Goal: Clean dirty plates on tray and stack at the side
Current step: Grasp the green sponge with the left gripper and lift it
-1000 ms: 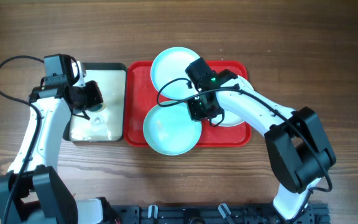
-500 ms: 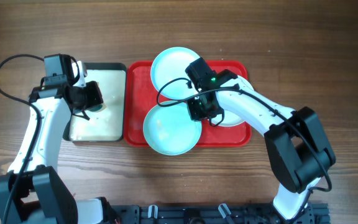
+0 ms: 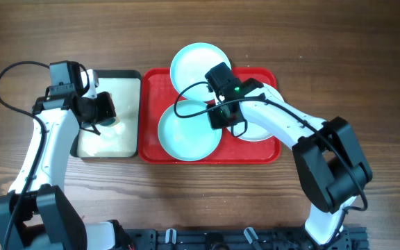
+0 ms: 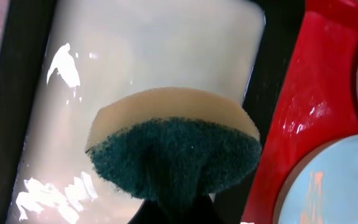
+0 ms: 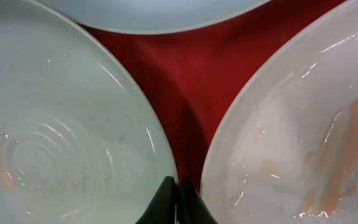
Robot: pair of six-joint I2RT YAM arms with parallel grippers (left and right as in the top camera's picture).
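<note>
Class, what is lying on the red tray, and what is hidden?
Three plates lie on the red tray: the near aqua plate at left, the far aqua plate overhanging the far rim, and the white plate at right. The right arm covers part of the white plate.

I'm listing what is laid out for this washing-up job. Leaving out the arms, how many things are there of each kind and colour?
Aqua plates: 2
White plate: 1
Red tray: 1
Black-rimmed tray: 1
Sponge: 1
Total: 6
</note>
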